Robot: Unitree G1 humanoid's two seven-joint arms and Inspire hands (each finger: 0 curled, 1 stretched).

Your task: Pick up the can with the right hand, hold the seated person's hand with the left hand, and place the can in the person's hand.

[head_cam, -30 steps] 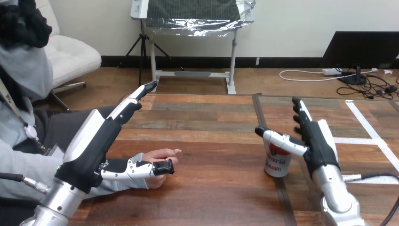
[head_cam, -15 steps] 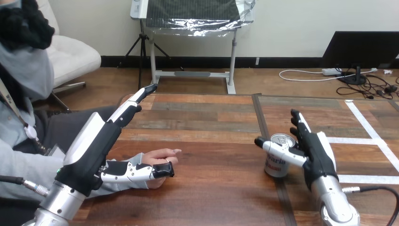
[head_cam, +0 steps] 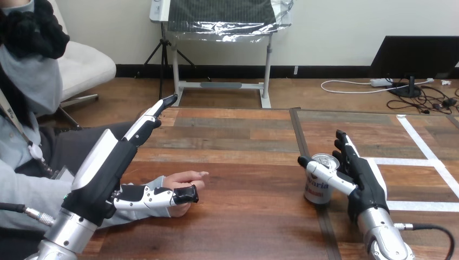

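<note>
A red and white can (head_cam: 317,184) stands upright on the wooden table (head_cam: 243,146) right of centre. My right hand (head_cam: 364,176) is beside it on the right, open. Its fingers point forward past the can's right side and its thumb stretches across the can's front. The person's hand (head_cam: 187,177) lies on the table at the left, fingers pointing right. My left hand (head_cam: 105,165) is over the person's wrist and open, with straight fingers aimed up and away. Its thumb (head_cam: 162,196) lies along the near side of the person's hand and is not curled round it.
White tape lines (head_cam: 419,161) cross the table's right part. A dark seam (head_cam: 302,142) runs front to back just left of the can. Bare wood lies between the person's hand and the can.
My right hand has sunk and drawn back toward me beside the can, so the can's top now shows. The left hand and the person's hand have barely moved.
</note>
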